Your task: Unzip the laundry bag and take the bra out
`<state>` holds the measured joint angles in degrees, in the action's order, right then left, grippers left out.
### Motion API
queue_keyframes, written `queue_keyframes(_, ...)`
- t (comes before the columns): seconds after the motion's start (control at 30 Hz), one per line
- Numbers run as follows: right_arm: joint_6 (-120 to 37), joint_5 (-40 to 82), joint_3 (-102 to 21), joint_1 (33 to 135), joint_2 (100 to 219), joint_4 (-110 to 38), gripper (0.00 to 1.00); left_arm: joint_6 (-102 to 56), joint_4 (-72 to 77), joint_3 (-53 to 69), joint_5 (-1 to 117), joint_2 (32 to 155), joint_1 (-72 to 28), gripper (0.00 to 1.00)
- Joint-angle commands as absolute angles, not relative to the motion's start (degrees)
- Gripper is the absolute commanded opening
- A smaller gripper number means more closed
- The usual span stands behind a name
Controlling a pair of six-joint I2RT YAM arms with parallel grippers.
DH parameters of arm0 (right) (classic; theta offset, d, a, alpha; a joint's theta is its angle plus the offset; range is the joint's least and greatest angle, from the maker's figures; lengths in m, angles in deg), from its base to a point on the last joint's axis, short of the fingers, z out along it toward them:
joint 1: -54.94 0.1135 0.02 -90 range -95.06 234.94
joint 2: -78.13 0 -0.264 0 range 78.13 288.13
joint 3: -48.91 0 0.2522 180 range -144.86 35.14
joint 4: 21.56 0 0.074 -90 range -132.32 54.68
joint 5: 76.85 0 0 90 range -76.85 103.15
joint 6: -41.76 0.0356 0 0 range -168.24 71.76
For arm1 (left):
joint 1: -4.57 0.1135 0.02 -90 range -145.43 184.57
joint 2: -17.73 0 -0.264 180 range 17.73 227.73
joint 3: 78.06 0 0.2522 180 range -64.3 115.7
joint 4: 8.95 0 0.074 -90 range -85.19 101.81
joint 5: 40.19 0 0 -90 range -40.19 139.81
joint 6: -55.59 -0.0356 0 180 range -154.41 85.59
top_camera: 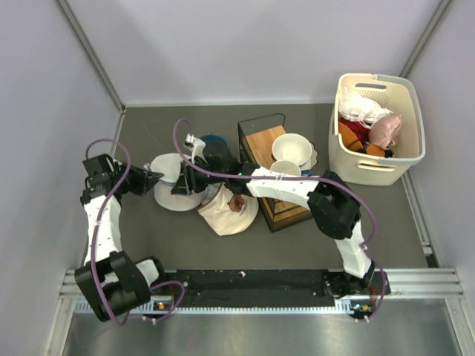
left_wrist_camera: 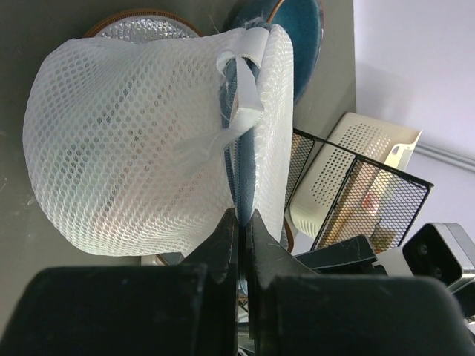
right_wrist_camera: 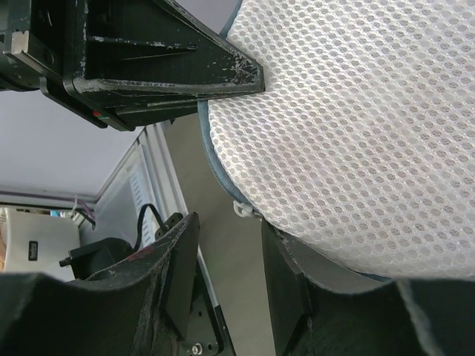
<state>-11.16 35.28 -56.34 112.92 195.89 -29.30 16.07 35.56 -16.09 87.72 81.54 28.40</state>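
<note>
We locate the laundry bag [top_camera: 172,191] on the dark table [top_camera: 193,248], left of centre in the top view, between the ends of the two arms. A cream cloth [top_camera: 226,211] with a brown mark lies just beside it at its lower right. A blue bowl [top_camera: 215,150] sits above and to the right of it.

The left gripper [left_wrist_camera: 241,221] meets the bag from the left side of the top view. In the left wrist view its jaws are pressed fully together on the bag's rim, pinching the mesh at the seam where the grey-blue zip [left_wrist_camera: 230,96] runs. A pale pink tint shows through the mesh at the lower left of that view. We take it as the bra [left_wrist_camera: 122,215], inside the bag.

The right gripper [right_wrist_camera: 230,222] meets the bag from the right. In the right wrist view its jaws stand partly apart with nothing clamped between them. The small white zip pull [right_wrist_camera: 243,210] hangs at the bag's edge, just above the gap. We cannot tell how far the zip is undone.

A black wire rack [top_camera: 286,211] holding white bowls [top_camera: 291,148] stands right of centre, and a beige slotted basket [top_camera: 375,174] occupies the upper right
</note>
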Motion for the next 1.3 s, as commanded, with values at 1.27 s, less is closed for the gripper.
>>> queue_keyframes(1.27, -10.2, 27.2, -52.8, 112.3, 190.0, -24.0, 0.10, 14.5, 35.5, -15.0, 90.9, 79.2, 28.2, 0.00)
